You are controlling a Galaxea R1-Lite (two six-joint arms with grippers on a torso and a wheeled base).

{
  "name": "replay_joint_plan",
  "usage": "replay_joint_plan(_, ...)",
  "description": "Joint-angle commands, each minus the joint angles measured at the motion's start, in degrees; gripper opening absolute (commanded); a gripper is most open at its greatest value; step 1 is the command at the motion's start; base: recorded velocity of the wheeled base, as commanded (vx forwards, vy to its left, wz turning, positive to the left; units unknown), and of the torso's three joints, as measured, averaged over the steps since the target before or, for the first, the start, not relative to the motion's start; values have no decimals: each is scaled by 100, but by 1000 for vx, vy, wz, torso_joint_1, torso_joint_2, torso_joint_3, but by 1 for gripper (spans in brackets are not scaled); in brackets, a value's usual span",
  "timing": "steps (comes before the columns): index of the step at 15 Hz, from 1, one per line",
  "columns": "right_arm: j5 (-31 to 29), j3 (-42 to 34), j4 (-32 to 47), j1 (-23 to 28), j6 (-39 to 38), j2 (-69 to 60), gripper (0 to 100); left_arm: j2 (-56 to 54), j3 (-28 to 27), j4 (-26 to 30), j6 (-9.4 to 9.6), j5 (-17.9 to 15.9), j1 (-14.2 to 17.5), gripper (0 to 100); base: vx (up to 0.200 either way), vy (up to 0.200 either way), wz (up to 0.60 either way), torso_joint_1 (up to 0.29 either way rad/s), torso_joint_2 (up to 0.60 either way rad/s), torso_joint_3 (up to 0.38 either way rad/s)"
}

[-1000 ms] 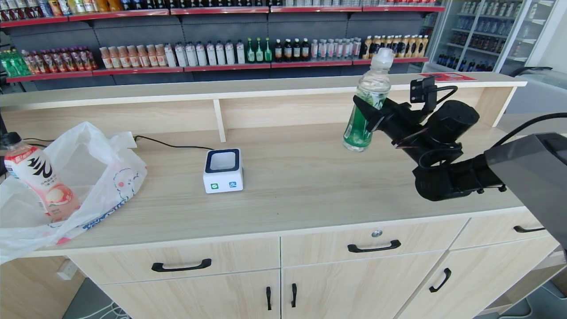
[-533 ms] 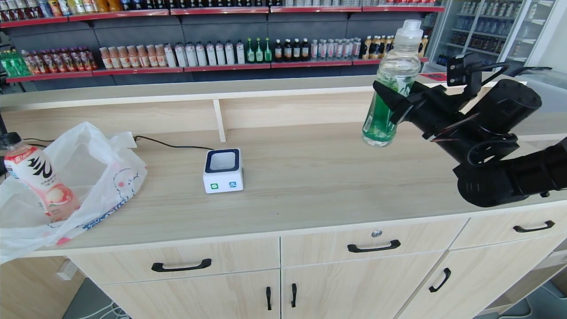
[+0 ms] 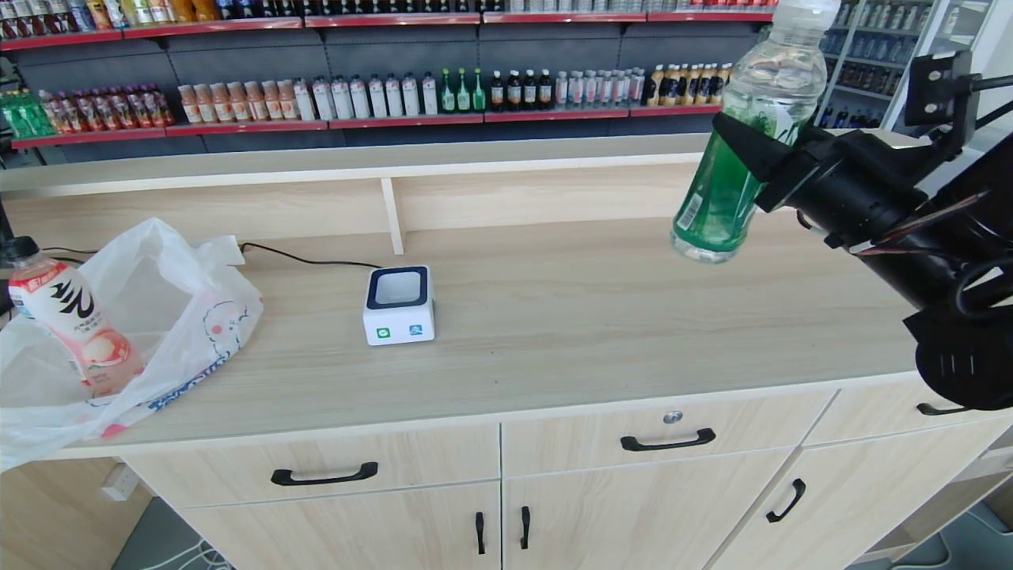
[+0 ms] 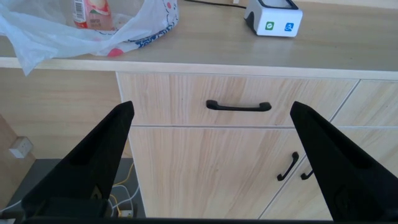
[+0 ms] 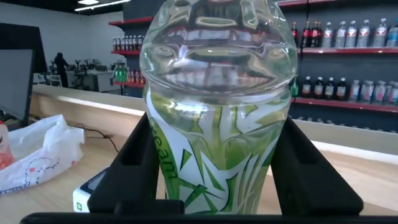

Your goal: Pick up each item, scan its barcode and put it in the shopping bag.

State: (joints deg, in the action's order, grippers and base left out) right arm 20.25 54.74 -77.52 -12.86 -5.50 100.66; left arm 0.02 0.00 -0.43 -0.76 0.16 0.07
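Note:
My right gripper (image 3: 756, 162) is shut on a clear bottle with a green label (image 3: 732, 170), held well above the right end of the wooden counter (image 3: 554, 317). Up close, the green-label bottle (image 5: 217, 124) sits between my right gripper's (image 5: 217, 180) black fingers. A white barcode scanner (image 3: 399, 304) stands mid-counter; it also shows as the scanner (image 4: 273, 14) from the left wrist. A white plastic shopping bag (image 3: 158, 317) lies at the counter's left end, with a pink peach-drink bottle (image 3: 67, 317) standing in it. My left gripper (image 4: 211, 158) hangs open in front of the cabinet drawers, at about counter height.
A black cable (image 3: 309, 257) runs from the scanner toward the back left. A raised ledge (image 3: 396, 170) with a divider borders the counter's far side. Shelves of bottles (image 3: 396, 91) line the wall behind. Drawers and doors with black handles (image 3: 669, 441) sit below the counter.
My right arm has lifted the green-label bottle up and to the right, away from the counter surface. The scanner, bag and pink bottle have stayed put.

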Motion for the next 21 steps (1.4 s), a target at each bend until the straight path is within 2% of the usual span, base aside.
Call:
replay_joint_plan(1, 5, -218, -202, -103, -162, -160, 0, 6, 0, -1, -4, 2, 1, 100, 0, 0, 0, 0, 0, 0)
replay_joint_plan(3, 23, -631, -791, -164, -593, -125, 0, -2, 0, -1, -4, 2, 1, 100, 0, 0, 0, 0, 0, 0)
replay_joint_plan(4, 67, -1097, -1248, -261, -909, -125, 0, 6, 0, -1, -4, 2, 1, 100, 0, 0, 0, 0, 0, 0)
replay_joint_plan(6, 76, -1501, -1248, -419, -1067, -231, 0, 6, 0, -1, -4, 2, 1, 100, 0, 0, 0, 0, 0, 0)
replay_joint_plan(9, 76, -1721, -1248, -1008, -1129, -451, 0, 6, 0, -1, -4, 2, 1, 100, 0, 0, 0, 0, 0, 0)
replay_joint_plan(12, 76, -2380, -1248, -1544, -1138, -714, 0, -2, 0, -1, -4, 2, 1, 100, 0, 0, 0, 0, 0, 0)
replay_joint_plan(18, 76, -2890, -1248, -1597, -1524, -846, 0, 6, 0, -1, -4, 2, 1, 100, 0, 0, 0, 0, 0, 0)
replay_joint_plan(21, 76, -2828, -1248, -1597, -2245, -820, 0, 6, 0, -1, -4, 2, 1, 100, 0, 0, 0, 0, 0, 0)
